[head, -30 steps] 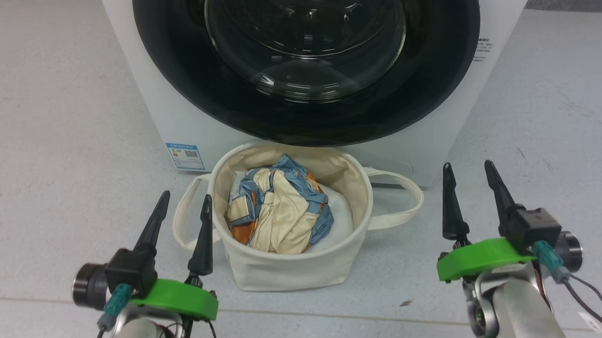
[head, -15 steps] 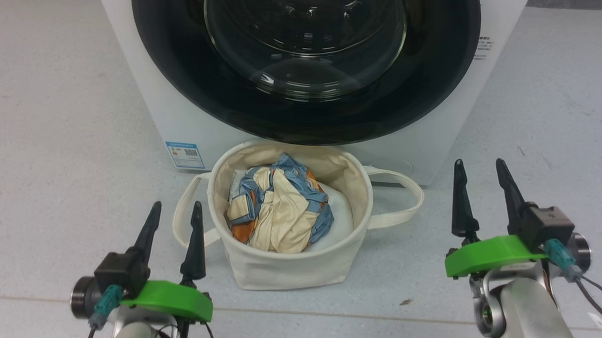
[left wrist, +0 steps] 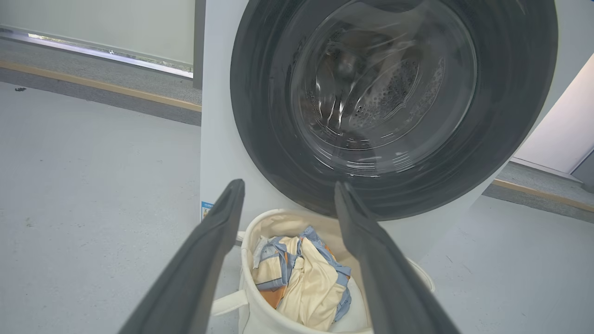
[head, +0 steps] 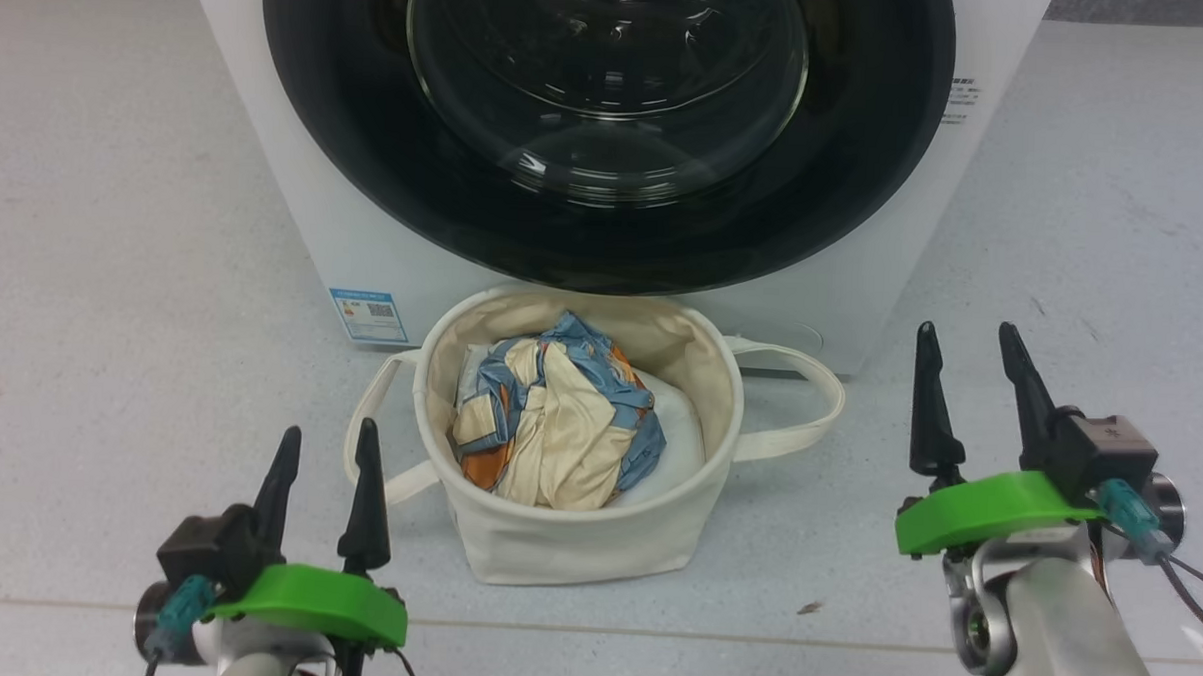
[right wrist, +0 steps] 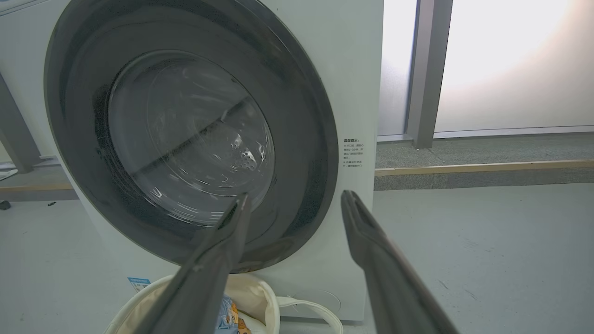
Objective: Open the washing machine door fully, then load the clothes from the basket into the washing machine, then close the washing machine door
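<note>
The white washing machine (head: 287, 167) stands ahead with its door (head: 868, 167) flat against the front, black rim around a domed glass window. In front of it the cream basket (head: 574, 542) holds the clothes (head: 558, 427), a crumpled cream, blue and orange garment on top. Left of the basket, higher than its rim, my left gripper (head: 328, 429) is open and holds nothing. My right gripper (head: 967, 329) stands open and bare well to the basket's right. In the left wrist view the open left gripper (left wrist: 288, 184) frames the clothes (left wrist: 297, 278) and the door (left wrist: 260, 116). In the right wrist view the right gripper (right wrist: 296, 195) points at the door's (right wrist: 315, 139) lower right rim.
A plain white pad (head: 679, 421) lies under the garment in the basket. Two loop handles (head: 810, 385) stick out sideways. A blue label (head: 367, 313) marks the washer's lower left front. Bare grey floor (head: 114, 261) lies on both sides; a wall and window stand behind the machine (right wrist: 487, 69).
My left gripper has drawn back and lower, away from the basket's handle. The right gripper has shifted slightly right. Both stay open; basket and door have not moved.
</note>
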